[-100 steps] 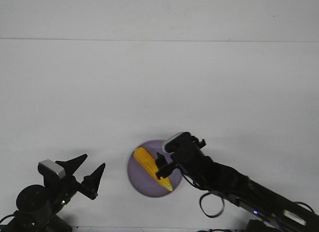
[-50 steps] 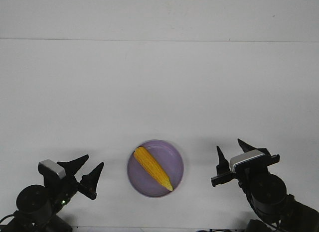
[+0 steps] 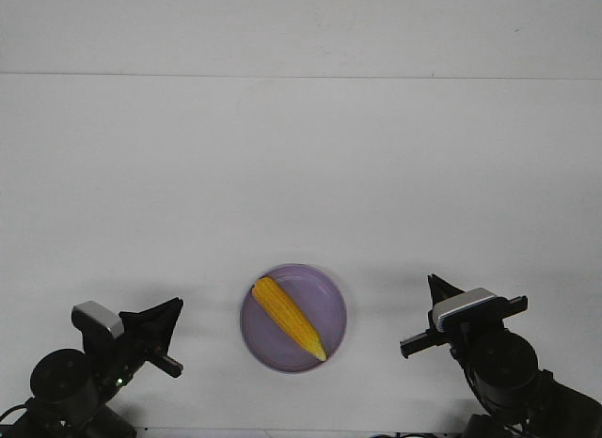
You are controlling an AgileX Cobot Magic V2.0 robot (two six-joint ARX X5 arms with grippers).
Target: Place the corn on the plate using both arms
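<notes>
While tapered kernelled corn [image 3: 288, 318] lies diagonal on round lavender plate [image 3: 331, 297], left hand [image 3: 158, 327] pinched

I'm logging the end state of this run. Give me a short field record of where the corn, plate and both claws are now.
corn: lying diagonally inside the plate, free of both claws
plate: lavender, on the white table, between the arms
left claw: beside the plate, shut, empty
right claw: beside the plate, empty, opening unclear
task state: corn on plate

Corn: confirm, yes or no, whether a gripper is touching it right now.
No: the corn lies alone on the plate, both grippers apart from it at either side.
</notes>
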